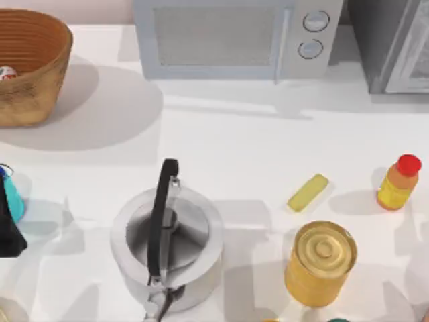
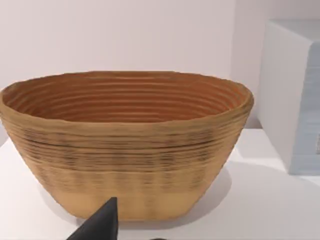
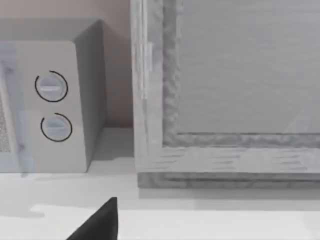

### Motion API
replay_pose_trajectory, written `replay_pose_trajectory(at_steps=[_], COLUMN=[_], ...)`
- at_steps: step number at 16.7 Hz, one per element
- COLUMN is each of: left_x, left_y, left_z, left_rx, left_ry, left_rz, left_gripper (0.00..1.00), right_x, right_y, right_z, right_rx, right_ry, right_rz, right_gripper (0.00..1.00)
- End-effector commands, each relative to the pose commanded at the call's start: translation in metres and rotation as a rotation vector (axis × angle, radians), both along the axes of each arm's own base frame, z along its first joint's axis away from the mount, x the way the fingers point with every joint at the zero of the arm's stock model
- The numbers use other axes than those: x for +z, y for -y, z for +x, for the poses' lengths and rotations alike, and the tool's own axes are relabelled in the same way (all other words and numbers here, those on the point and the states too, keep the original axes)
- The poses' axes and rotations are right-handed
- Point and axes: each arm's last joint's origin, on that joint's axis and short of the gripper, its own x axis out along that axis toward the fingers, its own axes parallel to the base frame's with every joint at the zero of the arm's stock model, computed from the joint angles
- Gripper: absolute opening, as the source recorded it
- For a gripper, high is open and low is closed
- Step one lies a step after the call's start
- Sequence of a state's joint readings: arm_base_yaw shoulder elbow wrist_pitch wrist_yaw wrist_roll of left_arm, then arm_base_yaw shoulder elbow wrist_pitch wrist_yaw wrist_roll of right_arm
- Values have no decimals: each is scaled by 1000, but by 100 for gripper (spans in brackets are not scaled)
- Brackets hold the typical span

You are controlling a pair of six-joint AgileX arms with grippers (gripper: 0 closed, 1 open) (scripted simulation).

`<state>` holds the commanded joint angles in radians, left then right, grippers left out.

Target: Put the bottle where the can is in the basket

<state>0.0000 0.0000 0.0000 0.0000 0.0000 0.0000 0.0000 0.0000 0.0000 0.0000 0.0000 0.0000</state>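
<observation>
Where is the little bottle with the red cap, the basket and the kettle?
bottle (image 1: 398, 184): top view, on its orange-yellow body under the red cap.
basket (image 2: 125, 145): left wrist view, on its woven outer side.
kettle (image 1: 201, 225): top view, on its silver lid.

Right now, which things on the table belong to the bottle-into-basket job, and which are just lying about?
Job: bottle at right; basket far left; can inside it.

Lying about: kettle, big yellow tin, yellow block, microwave.

White table (image 1: 255, 147) with basket (image 1: 30, 74), kettle (image 1: 167, 248), tin (image 1: 320, 263), bottle (image 1: 398, 182), microwave (image 1: 234, 37).
</observation>
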Motion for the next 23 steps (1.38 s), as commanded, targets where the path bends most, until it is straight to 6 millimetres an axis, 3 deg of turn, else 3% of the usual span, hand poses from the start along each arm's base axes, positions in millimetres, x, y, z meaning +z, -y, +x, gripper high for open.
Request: replay_pose_trajectory(at_steps=[3, 6, 9, 12, 15, 18, 21, 23], left_x=[2, 19, 52, 93, 134, 164, 174, 168], left_y=[0, -1, -2, -4, -8, -15, -25, -34], left_z=[0, 1, 9, 30, 68, 124, 191, 237], left_rx=[0, 2, 5, 7, 7, 4, -1, -7], left_ry=[-5, -51, -142, -267, -417, -584, -757, -870], left_rz=[0, 3, 9, 15, 20, 22, 20, 16], left_gripper=[100, 100, 100, 100, 100, 100, 100, 100], right_x=[0, 0, 0, 0, 0, 0, 0, 0], right_y=[0, 0, 0, 0, 0, 0, 0, 0], right_z=[0, 0, 0, 0, 0, 0, 0, 0], right_rx=[0, 0, 0, 0, 0, 0, 0, 0], right_ry=[0, 0, 0, 0, 0, 0, 0, 0], right_rz=[0, 0, 0, 0, 0, 0, 0, 0], right_gripper=[100, 100, 100, 100, 100, 100, 100, 100])
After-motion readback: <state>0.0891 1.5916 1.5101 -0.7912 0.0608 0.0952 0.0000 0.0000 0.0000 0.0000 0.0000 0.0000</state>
